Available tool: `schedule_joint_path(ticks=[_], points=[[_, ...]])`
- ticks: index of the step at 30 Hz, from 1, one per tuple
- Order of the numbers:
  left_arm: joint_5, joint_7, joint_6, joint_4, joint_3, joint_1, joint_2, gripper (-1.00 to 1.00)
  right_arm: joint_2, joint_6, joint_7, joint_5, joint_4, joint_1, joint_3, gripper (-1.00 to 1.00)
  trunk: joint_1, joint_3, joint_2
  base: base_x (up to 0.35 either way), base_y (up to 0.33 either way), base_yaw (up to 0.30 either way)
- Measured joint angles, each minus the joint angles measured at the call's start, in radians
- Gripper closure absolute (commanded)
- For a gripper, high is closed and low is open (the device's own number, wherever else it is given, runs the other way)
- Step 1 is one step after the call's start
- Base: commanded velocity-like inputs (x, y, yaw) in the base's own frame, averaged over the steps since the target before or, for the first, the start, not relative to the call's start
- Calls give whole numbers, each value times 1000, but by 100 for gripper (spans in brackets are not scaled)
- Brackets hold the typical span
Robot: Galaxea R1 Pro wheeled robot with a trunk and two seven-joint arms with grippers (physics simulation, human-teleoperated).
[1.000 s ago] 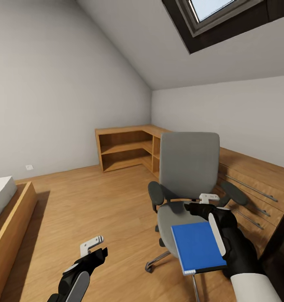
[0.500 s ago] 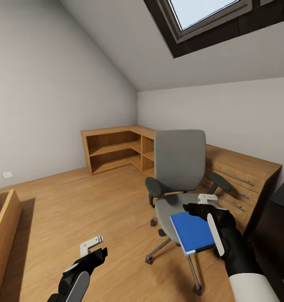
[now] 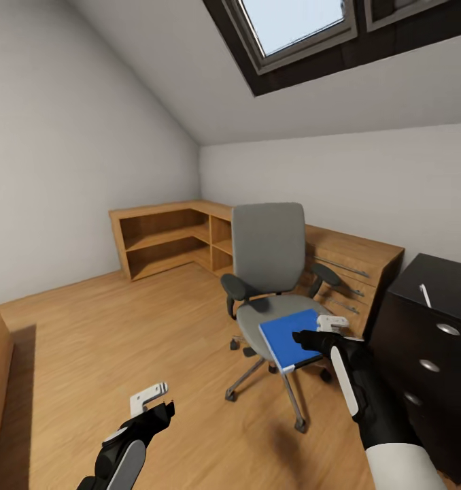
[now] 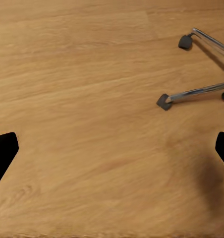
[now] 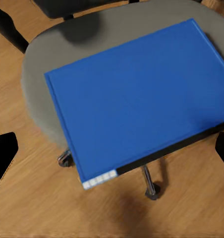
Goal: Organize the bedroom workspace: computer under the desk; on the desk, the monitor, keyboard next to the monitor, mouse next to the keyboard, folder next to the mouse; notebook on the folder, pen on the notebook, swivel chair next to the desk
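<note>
Nearest, left gripper (image 3: 153, 403): fingers spread apart over bare wooden floor (image 3: 122, 327), grasping nothing. Right gripper (image 3: 320, 331): closure impossible to judge, at right edge of bright blue flat folder (image 3: 289, 338) above grey upholstered swivel chair (image 3: 269, 258). Right: black drawer cabinet (image 3: 421, 327). Far: low wooden shelf unit (image 3: 169, 235).

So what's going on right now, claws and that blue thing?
Both claws open: left claw, right claw. Blue folder flat on swivel chair. Nothing blocking it.
</note>
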State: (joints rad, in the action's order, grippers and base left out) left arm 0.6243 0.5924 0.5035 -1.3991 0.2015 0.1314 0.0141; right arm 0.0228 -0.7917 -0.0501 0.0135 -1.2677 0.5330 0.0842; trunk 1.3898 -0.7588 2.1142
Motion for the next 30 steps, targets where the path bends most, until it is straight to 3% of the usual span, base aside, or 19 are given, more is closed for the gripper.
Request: schedule_joint_path(ticks=[7,16,20,23,26,28,30], points=[[0,1,0,0,0,0,0,-100,6,0,1,-2,0,0,0,-100,0,-10,0,-278,86,-106],[2,-6,-2,-25,-3,0,-1,-100,12,3,-1,2,23,0,-1,-100,-1,-25,0,-36,6,-13],[2,-7,-3,-47,-8,0,0,-100,29,18,-1,9,45,0,7,-100,7,-37,14,-3,0,-1],[2,-7,-3,-54,-19,0,0,-100,39,34,-3,33,52,0,35,-100,19,-51,35,-1,0,0],[3,-6,-2,-56,-34,0,0,-100,43,42,-5,88,55,0,79,-100,30,-64,56,0,0,0],[2,-6,-1,-58,-42,0,0,-100,40,46,-3,161,57,0,107,-100,38,-71,70,0,0,0],[2,-6,-1,-58,-45,0,0,-100,36,48,-4,205,58,0,122,-100,45,-78,84,0,0,0]])
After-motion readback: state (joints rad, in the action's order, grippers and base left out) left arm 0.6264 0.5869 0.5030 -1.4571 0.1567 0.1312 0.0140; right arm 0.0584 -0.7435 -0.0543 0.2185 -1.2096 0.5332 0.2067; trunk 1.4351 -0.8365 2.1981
